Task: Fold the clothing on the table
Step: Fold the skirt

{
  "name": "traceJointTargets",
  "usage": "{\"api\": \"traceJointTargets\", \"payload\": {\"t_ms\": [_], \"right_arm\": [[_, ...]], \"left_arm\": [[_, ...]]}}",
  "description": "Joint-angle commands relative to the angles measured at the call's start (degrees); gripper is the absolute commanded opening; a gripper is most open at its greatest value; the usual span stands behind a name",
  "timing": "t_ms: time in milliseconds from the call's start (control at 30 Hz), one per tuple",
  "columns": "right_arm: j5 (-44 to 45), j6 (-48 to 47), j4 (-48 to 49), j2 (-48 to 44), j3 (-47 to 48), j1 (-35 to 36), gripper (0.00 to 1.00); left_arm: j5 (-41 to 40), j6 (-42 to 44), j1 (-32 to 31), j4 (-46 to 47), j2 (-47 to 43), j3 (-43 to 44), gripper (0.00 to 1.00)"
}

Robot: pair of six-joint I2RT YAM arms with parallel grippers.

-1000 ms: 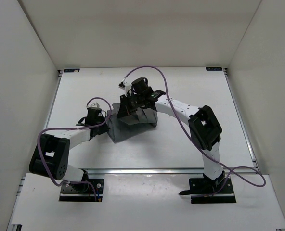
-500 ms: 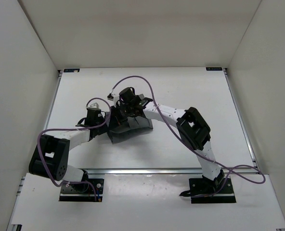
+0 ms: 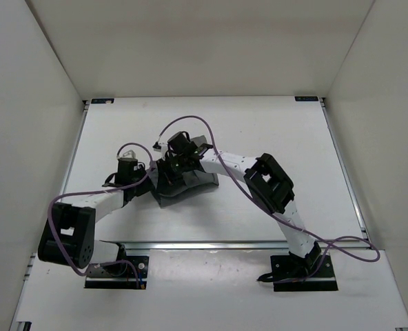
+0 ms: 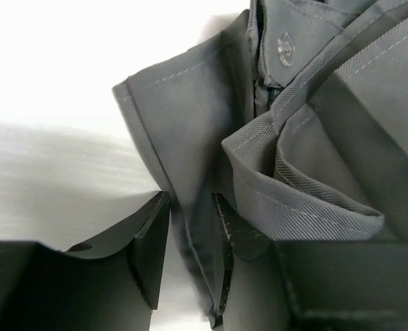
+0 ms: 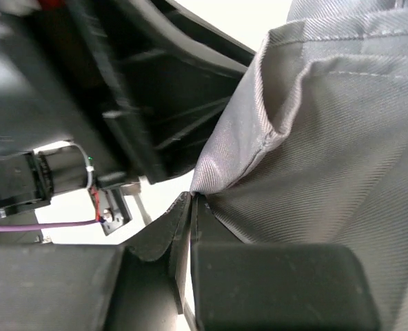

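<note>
The clothing (image 3: 180,193), seemingly light, limp twill bunched at the middle of the worktop (image 3: 280,138), looks best taken by its stitched hems: the right claw (image 5: 191,201) pinches one fold, the left claw (image 4: 188,256) stands parted astride another.

Left gripper (image 4: 190,231) ajar, right gripper (image 5: 191,203) closed

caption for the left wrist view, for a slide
Left pincer, jaws parted, astride a hemmed edge of the wrinkled mid-grey fabric garment on the matte white table.
</note>
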Motion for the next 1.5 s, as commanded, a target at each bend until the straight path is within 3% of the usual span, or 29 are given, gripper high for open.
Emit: {"api": "traceJointTargets", "payload": {"t_ms": [0,267,633,700,800,1000,1033,1200,1300,1367,1467], "right_arm": [[1.35,-1.81,-1.14,0.35,1.81,1.15,0.0],[8.65,-4.09,-5.61,3.78,4.44,1.77,0.0],[33.96,-4.63,-21.43,13.8,20.61,4.14,0.0],[29.85,-6.28,-19.96,13.37,21.94,3.35,0.2],[24.4,-8.31,-14.96,6.1,16.34,2.74,0.35],[15.45,-7.44,-3.7,-10.77,3.15,-0.86,0.42],[13.07,-6.65,-2.64,-13.5,1.3,-1.74,0.48],[6.13,-4.36,4.3,-24.57,-11.08,-7.01,0.57],[5.58,-0.5,12.45,-31.87,-22.77,-12.81,0.63],[5.32,1.08,15.28,-35.84,-31.63,-19.64,0.61],[2.25,2.4,19.24,-36.73,-37.28,-27.56,0.61]], "left_arm": [[2.15,-2.05,1.42,0.09,-4.45,-1.7,0.42],[-5.31,-2.68,1.78,-2.98,-12.26,-1.61,0.43],[-9.2,-2.06,5.38,-5.88,-21.42,-2.14,0.43],[-9.11,-2.06,5.03,-5.63,-21.42,-2.14,0.43],[-8.5,-2.06,5.29,-5.18,-21.68,-2.67,0.42],[-7.18,-2.41,4.59,-3.96,-21.59,-3.63,0.42],[-6.91,-2.94,3.46,-3.34,-21.59,-3.81,0.42],[-6.13,-6.45,-1.82,0.26,-20.37,-4.61,0.4],[-3.66,-7.25,-3.31,2.46,-17.65,-3.64,0.4],[-3.05,-7.68,-4.54,3.95,-16.33,-3.11,0.4],[-2.25,-9.88,-5.43,6.93,-14.74,-3.29,0.4]]}}
